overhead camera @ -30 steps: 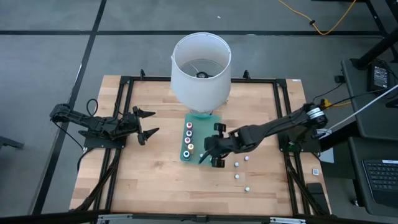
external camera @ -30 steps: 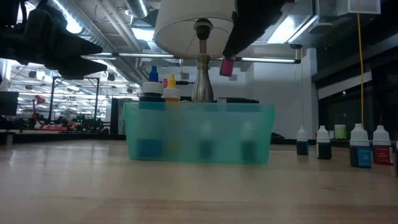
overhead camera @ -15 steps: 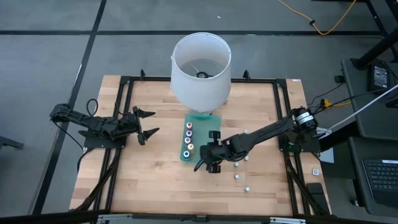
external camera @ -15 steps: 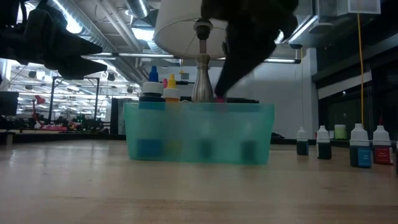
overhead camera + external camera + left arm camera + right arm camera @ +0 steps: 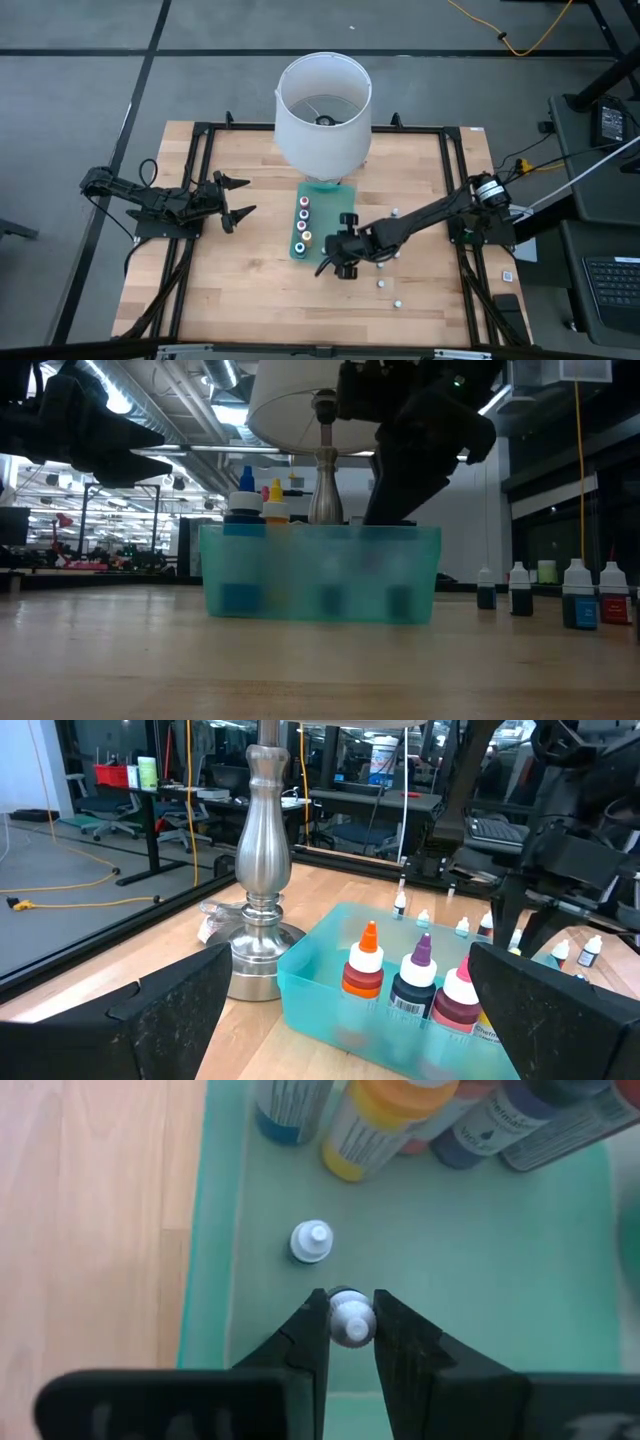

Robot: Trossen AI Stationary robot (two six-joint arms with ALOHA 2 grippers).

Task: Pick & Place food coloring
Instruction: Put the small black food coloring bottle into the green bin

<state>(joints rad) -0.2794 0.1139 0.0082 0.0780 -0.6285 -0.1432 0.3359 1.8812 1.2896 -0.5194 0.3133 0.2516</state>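
Teal tray (image 5: 215, 1260), right tool (image 5: 350, 1318) lowered inside, gripping bottle (image 5: 351, 1320)

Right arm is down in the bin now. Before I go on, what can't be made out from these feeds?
- High view: the right gripper hides the bottle it grips.
- Low view: the frosted wall of the teal bin blurs the bottles inside, so whether that bottle touches the floor is unclear.
- Right wrist view: the gripped bottle shows only its white cap; its colour is hidden.
- The left gripper waits apart.
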